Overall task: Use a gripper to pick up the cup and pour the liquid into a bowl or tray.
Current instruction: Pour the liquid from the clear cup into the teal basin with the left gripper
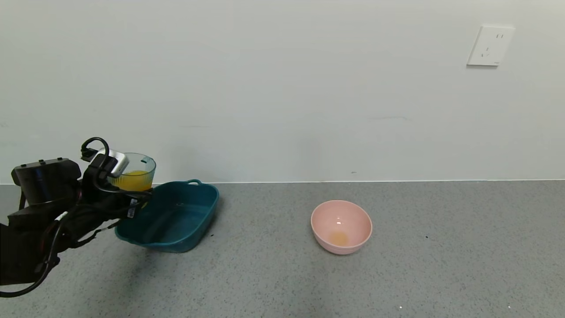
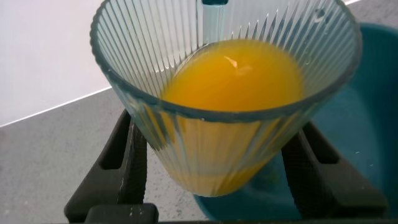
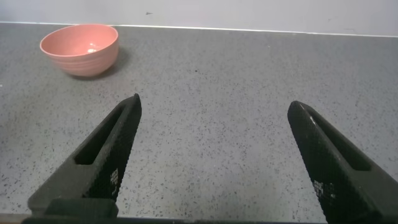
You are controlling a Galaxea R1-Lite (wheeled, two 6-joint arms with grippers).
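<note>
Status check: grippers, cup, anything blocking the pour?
Left gripper shut on cup, juice inside, raised beside teal basin. Right gripper open, idle. Nothing blocking.

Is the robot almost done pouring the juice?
Not yet. Picking up is done: the left gripper holds the cup in the air at the teal basin's edge. The orange juice is all inside the tilted cup; the basin looks empty. Pouring is left. The right gripper waits open near the pink bowl.
</note>
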